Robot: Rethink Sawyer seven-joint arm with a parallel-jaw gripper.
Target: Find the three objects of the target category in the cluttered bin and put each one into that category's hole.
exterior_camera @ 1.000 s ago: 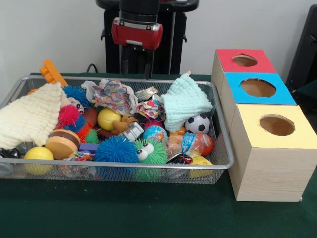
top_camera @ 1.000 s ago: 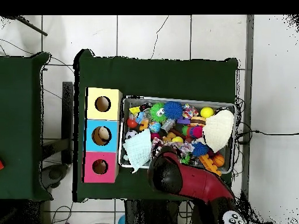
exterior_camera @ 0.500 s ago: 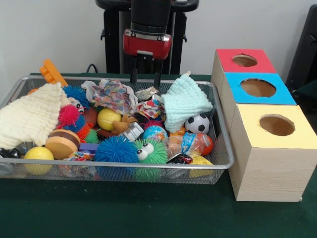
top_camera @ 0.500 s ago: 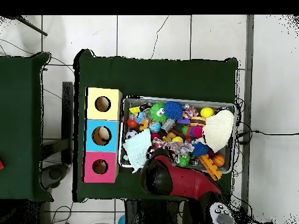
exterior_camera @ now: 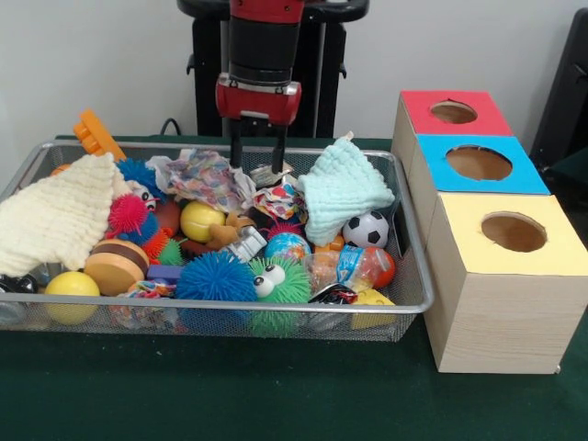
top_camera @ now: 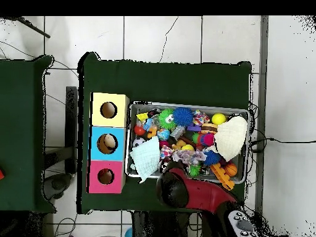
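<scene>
end effector (exterior_camera: 256, 156) spread open, empty, just above patterned cloth (exterior_camera: 209, 176) in bin (exterior_camera: 412, 266).

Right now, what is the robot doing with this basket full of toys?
The gripper is open and empty, hanging over the back of the wire basket, just above a small crumpled wrapper and beside a patterned cloth. The basket is full of balls, cloths and toys. Next to it stand three boxes with holes: red, blue and yellow. In the overhead view, something lies inside the blue box's hole.
</scene>
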